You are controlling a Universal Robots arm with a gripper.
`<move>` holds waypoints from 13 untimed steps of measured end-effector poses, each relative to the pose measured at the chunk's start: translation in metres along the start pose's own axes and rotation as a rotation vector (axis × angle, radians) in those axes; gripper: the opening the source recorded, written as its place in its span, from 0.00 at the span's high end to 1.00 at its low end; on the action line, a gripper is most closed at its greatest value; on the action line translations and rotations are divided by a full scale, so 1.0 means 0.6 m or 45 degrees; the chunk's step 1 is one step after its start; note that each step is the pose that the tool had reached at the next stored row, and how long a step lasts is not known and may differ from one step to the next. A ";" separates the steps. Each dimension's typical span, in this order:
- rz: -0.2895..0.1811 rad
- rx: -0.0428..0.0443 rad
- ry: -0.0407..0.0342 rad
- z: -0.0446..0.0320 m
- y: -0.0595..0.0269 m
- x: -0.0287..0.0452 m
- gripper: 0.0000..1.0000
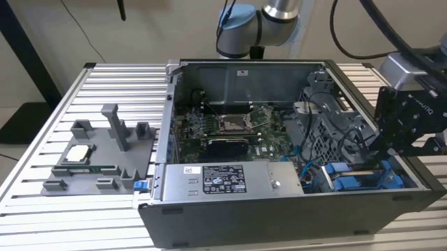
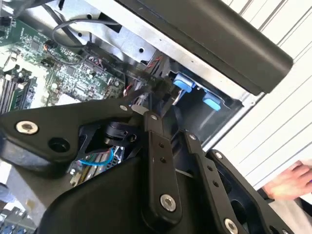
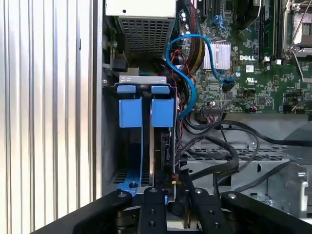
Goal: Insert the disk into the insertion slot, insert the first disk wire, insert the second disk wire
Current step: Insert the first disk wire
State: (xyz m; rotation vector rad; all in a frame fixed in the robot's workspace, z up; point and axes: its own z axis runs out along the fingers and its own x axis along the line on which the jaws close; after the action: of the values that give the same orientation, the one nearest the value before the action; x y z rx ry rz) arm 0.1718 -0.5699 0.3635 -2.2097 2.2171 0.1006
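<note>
The disk (image 3: 165,145) stands on edge inside the insertion slot (image 3: 143,78). In the first wrist view it shows as a thin dark strip with a small connector on it, running from a glossy bright blue plastic tab (image 3: 162,112) toward the claw (image 3: 178,197). The slot is a narrow bay of the drive cage, folded from dull grey sheet metal. A second blue tab (image 3: 129,111) sits just beside the first, over a neighbouring bay that looks dark and hollow.

The claw is matt black, built of jointed bars with round silver screw heads. It hangs over the cage, close to the disk's edge; it is slightly open.

Just beside the cage, a smooth blue cable (image 3: 187,73) loops among thick black cables and thin red wires over the green motherboard (image 3: 258,63). Its end near the cage is hidden. The perforated grille of the grey power-supply box (image 3: 146,34) also lies next to the cage.

In the exterior view the cage sits in a corner of the open computer case (image 1: 279,219). The labelled power-supply box is on the exterior view's left of the cage, and the square CPU socket (image 1: 233,123) lies beyond both. Well apart from the cage, further to the exterior view's left, a grey moulded fixture (image 1: 98,157) with upright posts rests on the ribbed aluminium bench (image 1: 42,219).
</note>
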 end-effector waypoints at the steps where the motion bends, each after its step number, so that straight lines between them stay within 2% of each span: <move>1: 0.000 0.000 0.0004 -0.006 0.000 -0.001 0.73; 10: 0.000 0.000 0.0001 -0.060 0.002 -0.006 0.73; 13: 0.000 0.000 0.0004 -0.072 0.003 -0.008 0.73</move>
State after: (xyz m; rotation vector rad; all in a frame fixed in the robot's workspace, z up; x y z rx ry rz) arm 0.1718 -0.5676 0.4069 -2.2099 2.2172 0.1002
